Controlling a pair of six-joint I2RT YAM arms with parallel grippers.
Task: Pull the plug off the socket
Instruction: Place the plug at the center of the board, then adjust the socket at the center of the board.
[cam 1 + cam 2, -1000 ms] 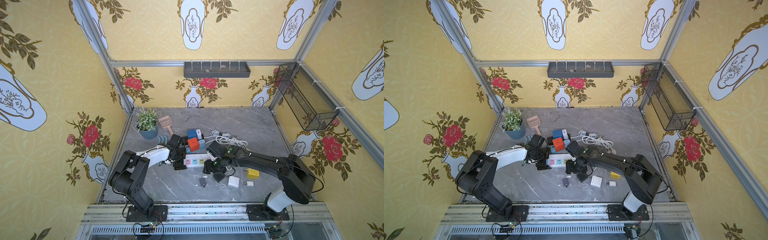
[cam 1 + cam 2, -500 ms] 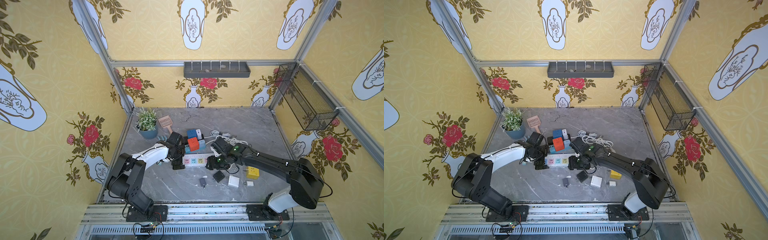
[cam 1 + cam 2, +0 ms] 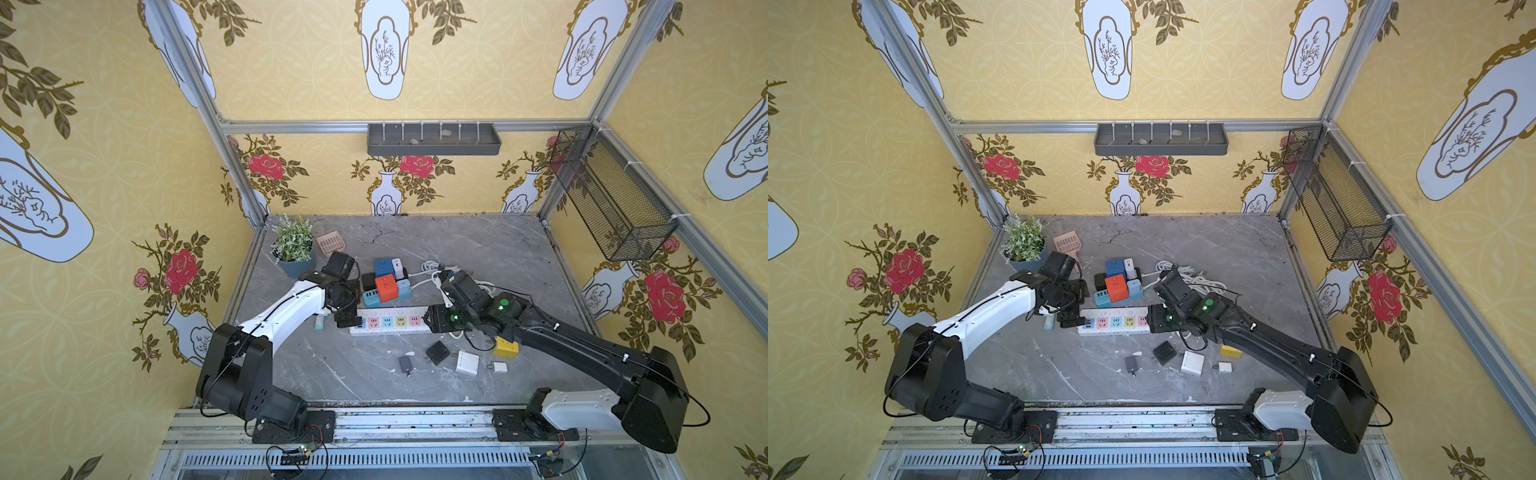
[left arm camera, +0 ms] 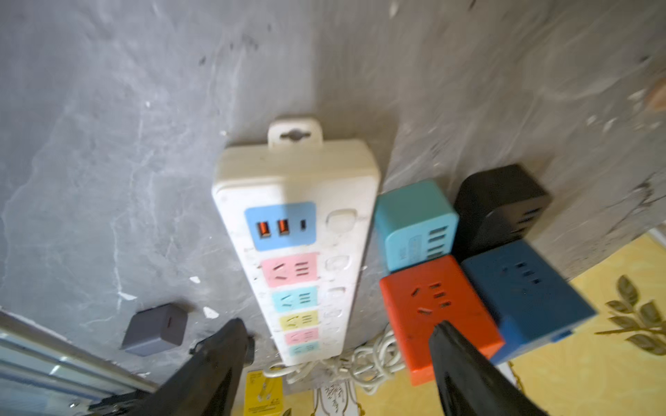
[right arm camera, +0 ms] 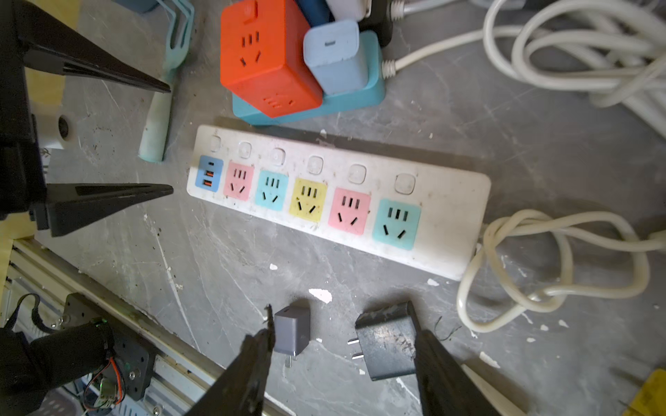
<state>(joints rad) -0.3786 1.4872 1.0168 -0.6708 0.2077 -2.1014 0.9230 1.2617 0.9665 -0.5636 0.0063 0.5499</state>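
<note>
My left claw hangs spread and empty at the USB end of the white power strip; my right claw, also spread, sits by its cord end.

Yellow plug partly behind right arm.

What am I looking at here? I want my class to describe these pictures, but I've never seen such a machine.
Two robot arms reach over a grey table. Two pictures look down from above; two come from cameras on the wrists. Each arm ends in a two-fingered end effector: the left end effector and right end effector are open, holding nothing, near opposite ends of a white power strip whose sockets are all empty. A black adapter and grey charger lie loose nearby; an orange cube socket stands beyond the strip.
</note>
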